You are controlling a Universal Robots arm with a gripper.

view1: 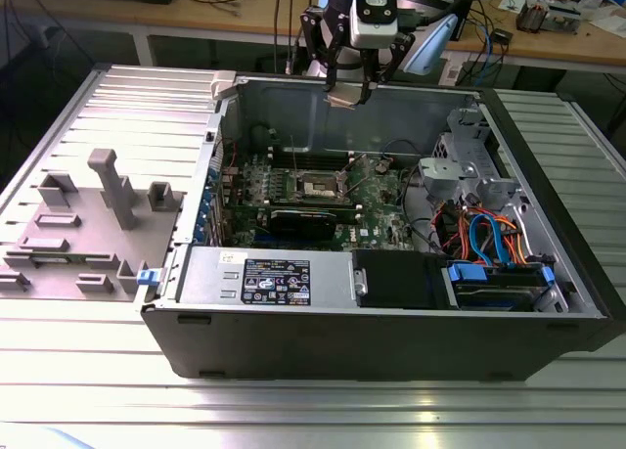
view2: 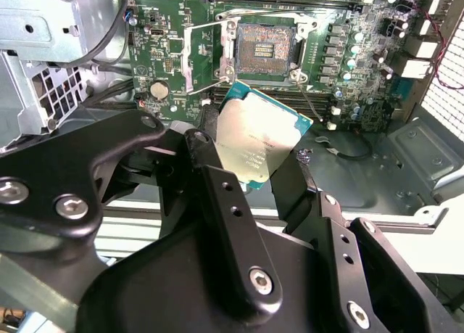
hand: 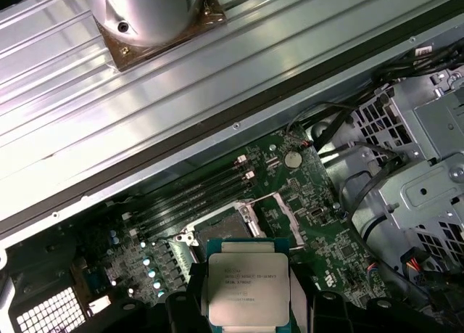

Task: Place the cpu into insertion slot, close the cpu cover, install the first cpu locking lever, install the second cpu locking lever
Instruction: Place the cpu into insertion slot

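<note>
Above the rear wall of the open computer case [view1: 293, 322], high over the counter [view1: 293, 410], hangs the end effector [view1: 347, 95]. It is clamped on the cpu [view2: 257, 141]. In both wrist views its two black fingers [view2: 217, 188] press on two opposite edges of the chip. The silvery top faces the cameras and the green border shows around it. The chip is well apart from the motherboard [view1: 381, 190] and touches nothing except the fingers.

The insertion slot [view2: 266, 48] lies near the middle of the motherboard and looks empty, with its field of contacts bare. The cpu cover [view2: 190, 57] is swung open and stands just beside the slot, so the opening seems free. A thin wire lever [view2: 308, 93] lies by the other side of the slot, and it appears to be released.

The step in hand is judged to be the placing of the chip, and it is at its beginning. To do it well, the chip should stay level and come down straight over the slot. Its edges do not seem parallel to the edges of the slot, though the camera angles make this hard to judge. The turn of the wrist should therefore be checked before contact. The contacts are probably delicate, so the chip should settle into the slot without any sliding or pressing. The fingers should also keep clear of the open cover.
</note>
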